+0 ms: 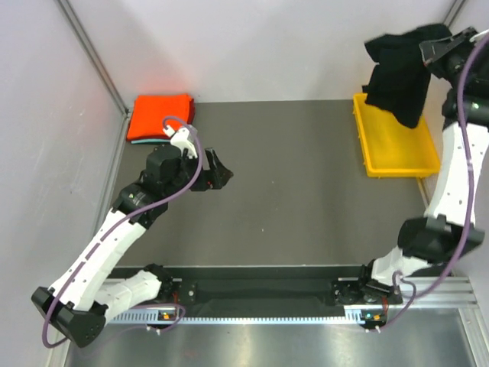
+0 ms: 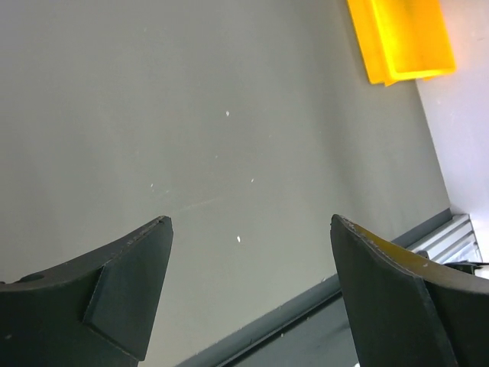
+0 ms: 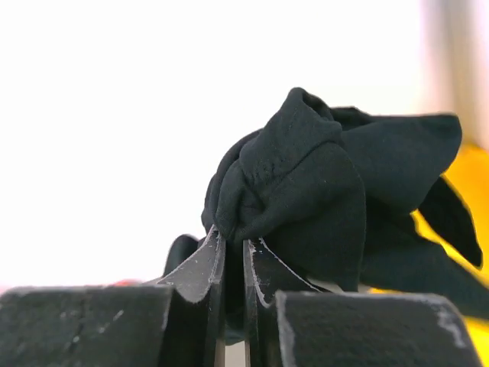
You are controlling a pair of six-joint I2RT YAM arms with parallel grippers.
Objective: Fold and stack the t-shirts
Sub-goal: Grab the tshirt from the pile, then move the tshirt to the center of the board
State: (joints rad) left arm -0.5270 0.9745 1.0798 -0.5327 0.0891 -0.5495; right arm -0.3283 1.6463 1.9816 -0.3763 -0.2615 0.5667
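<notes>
Right gripper (image 1: 425,52) is clamped down on the black t-shirt (image 1: 397,73), way up in the far right corner; from the right wrist view the two fingers sit almost together with a bunched wad of the black cloth (image 3: 306,183) squeezed between them and bulging out above the tips (image 3: 233,245). So the shirt is off the table, hanging crumpled from that gripper; its lower end dangles over the far end of the yellow tray (image 1: 393,149), though I can't tell if it touches the tray.

Left gripper (image 1: 218,172) is spread wide with nothing in it, hovering over the dark table (image 1: 290,206) on the left side; its wrist view shows both fingers far apart (image 2: 250,223) with only bare tabletop (image 2: 191,115) between them and the tray's corner (image 2: 401,38) off in the distance.

Orange-red t-shirt (image 1: 159,116) lies folded at the far left corner of the table; a teal t-shirt (image 1: 149,141) peeks out as a thin edge underneath it, so those two are stacked, well apart from the black one.
</notes>
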